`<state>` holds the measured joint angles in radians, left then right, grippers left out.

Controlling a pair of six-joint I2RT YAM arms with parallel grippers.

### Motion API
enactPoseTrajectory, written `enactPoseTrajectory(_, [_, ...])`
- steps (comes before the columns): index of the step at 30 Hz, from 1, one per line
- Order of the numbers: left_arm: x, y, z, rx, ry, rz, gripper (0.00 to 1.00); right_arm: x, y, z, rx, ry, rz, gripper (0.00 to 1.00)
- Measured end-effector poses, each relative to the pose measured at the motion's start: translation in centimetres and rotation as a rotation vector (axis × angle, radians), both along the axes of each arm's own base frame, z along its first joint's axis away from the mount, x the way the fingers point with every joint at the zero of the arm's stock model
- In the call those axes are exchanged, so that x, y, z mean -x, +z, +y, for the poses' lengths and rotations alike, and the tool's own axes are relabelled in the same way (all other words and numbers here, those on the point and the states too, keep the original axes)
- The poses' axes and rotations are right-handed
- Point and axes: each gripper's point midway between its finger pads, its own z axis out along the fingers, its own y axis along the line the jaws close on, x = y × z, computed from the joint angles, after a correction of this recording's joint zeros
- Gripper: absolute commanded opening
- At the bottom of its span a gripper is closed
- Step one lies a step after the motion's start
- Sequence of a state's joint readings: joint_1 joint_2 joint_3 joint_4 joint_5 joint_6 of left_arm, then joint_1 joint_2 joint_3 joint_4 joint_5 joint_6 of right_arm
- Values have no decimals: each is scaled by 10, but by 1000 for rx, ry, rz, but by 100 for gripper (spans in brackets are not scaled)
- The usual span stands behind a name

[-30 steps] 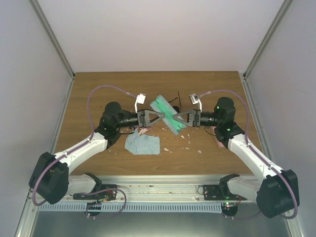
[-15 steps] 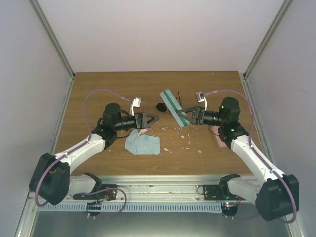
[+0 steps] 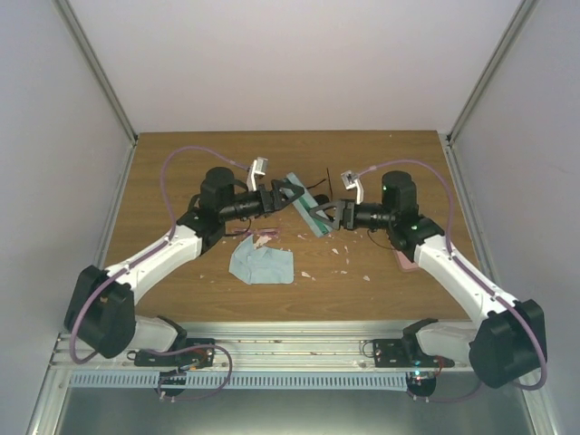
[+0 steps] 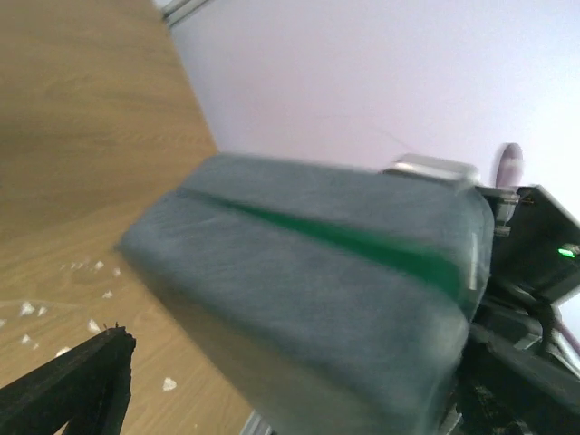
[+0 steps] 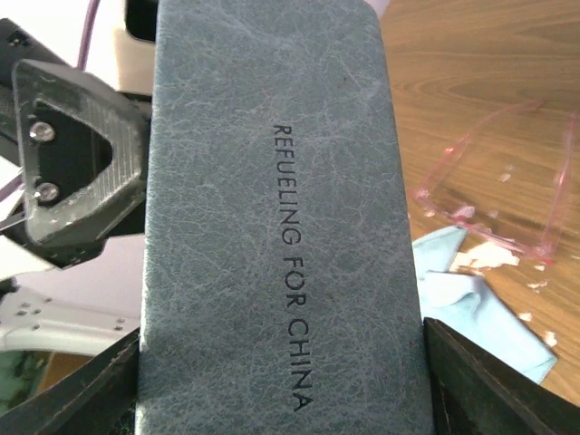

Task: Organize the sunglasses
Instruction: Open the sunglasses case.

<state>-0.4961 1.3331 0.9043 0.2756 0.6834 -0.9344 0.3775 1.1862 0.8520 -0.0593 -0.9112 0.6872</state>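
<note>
Right gripper (image 5: 281, 391) clamps blue-grey case (image 5: 272, 181), lettered "REFUELING FOR CHINA" (running lengthwise). Left gripper (image 3: 288, 192) at case's far end; jaws unclear. Pink sunglasses (image 5: 507, 181) on table (image 3: 181, 172), beside cloth (image 5: 471, 317).

Middle of the table (image 3: 181, 154) is jammed: the blue-grey case (image 3: 306, 216) hangs slantwise in the right gripper (image 3: 320, 216), with the left gripper (image 3: 290, 192) right at its far end, so there's no lane between the arms. Black sunglasses (image 3: 324, 186) sit just behind. On the near side, the light blue cloth (image 3: 263, 265) and pink sunglasses (image 5: 498, 190) fill left of centre, and the pink case (image 3: 404, 261) lies by the right arm. Open wood along the far edge and both far corners.
</note>
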Motion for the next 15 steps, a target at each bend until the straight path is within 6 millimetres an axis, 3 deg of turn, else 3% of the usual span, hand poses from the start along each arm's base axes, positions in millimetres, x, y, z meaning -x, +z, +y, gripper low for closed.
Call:
enactPoseTrajectory(4, [-7, -28, -4, -49, 25, 94, 90, -5, -10, -3, 46, -38, 17, 38])
enactPoseTrajectory(15, [1, -50, 13, -108, 107, 69, 86, -7, -2, -14, 1, -84, 75, 38])
